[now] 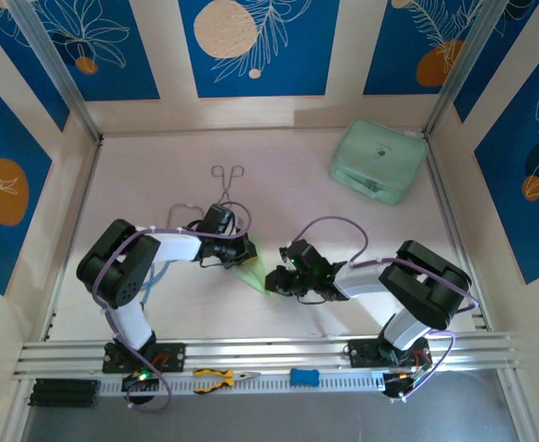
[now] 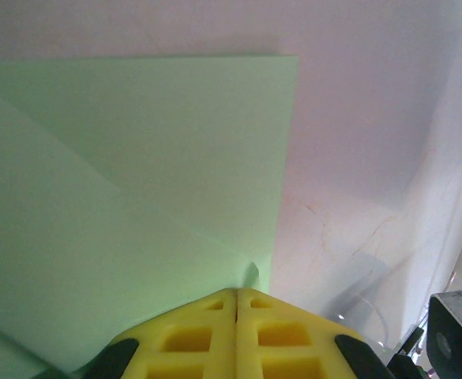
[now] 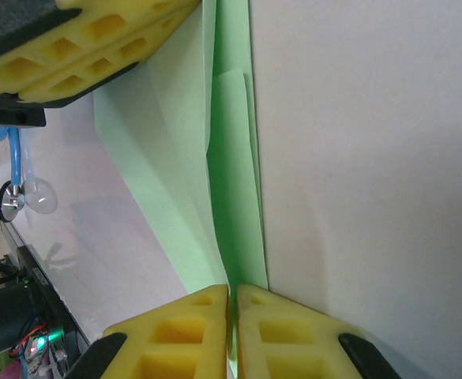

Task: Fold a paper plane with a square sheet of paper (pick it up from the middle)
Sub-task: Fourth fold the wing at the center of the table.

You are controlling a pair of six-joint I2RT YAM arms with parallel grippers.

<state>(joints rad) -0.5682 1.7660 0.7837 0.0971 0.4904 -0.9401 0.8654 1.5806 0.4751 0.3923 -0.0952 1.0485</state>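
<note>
From above, the left gripper (image 1: 243, 256) and the right gripper (image 1: 280, 279) face each other near the middle of the table (image 1: 158, 184). A small wedge of green paper (image 1: 253, 270) shows between their tips. A pair of metal tongs (image 1: 228, 180) lies beyond the left gripper. A mint-green case (image 1: 378, 161) sits well beyond the right gripper, toward the far right corner.

In the left wrist view, the left gripper (image 2: 237, 294) has its yellow pads pressed together. A corner of the paper (image 2: 136, 174) is caught at their tips. The paper spreads ahead and to the left of the gripper, flat on the table, with a slanting fold line across it.

In the right wrist view, the right gripper (image 3: 232, 290) has its pads nearly touching around the narrow end of the paper (image 3: 234, 158), not yet pinching it. From there the paper runs straight ahead as a long, layered strip. At the far end, up and to the left, the left gripper (image 3: 179, 17) is clamped on the paper's other edge.
</note>
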